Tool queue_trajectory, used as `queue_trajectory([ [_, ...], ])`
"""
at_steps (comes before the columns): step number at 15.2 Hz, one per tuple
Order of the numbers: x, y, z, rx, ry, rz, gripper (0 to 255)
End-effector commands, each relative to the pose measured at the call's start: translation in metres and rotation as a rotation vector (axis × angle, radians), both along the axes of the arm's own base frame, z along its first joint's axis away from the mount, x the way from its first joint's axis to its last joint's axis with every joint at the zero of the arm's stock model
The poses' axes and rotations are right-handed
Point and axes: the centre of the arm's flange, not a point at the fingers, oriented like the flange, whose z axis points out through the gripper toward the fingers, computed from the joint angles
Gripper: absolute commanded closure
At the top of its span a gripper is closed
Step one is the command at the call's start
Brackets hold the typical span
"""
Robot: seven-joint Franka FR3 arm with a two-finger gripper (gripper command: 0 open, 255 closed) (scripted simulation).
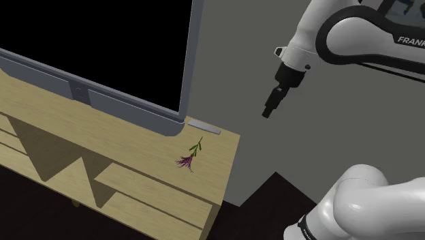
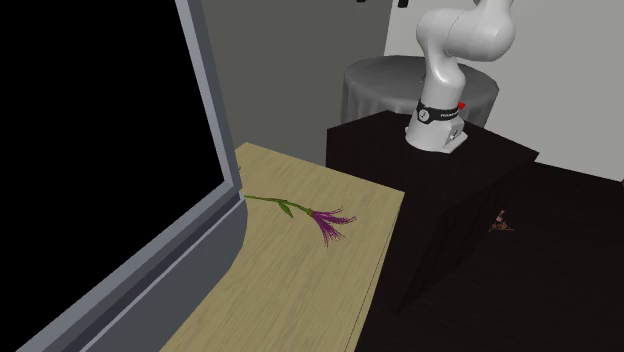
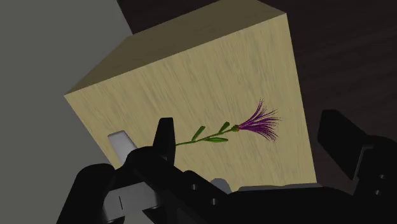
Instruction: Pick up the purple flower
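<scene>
Your all-black two-finger tool (image 1: pixel 269 111) hangs in the air beyond the end of the counter and well above it. Its fingers are spread wide and hold nothing. The purple tufted flower on a thin green leafy stem (image 1: pixel 189 158) lies flat on the light wooden counter (image 2: pixel 300 270), near its corner and just in front of the end of the grey-framed black panel (image 1: pixel 129 109). In your wrist view the bloom shows between the two fingers, well apart from both.
</scene>
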Motion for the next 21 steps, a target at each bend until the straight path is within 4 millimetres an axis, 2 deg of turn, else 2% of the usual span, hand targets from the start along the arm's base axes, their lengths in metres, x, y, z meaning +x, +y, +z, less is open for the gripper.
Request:
queue_trajectory([
  [1, 0.0, 0.0, 0.0, 0.0, 0.0, 0.0, 0],
  [11, 0.059, 0.074, -0.101, -0.055, -0.015, -0.359, 0],
  [16, 0.098, 0.099, -0.152, -0.083, -0.022, -0.539, 0],
  [21, 0.141, 0.116, -0.204, -0.111, -0.03, -0.718, 0],
])
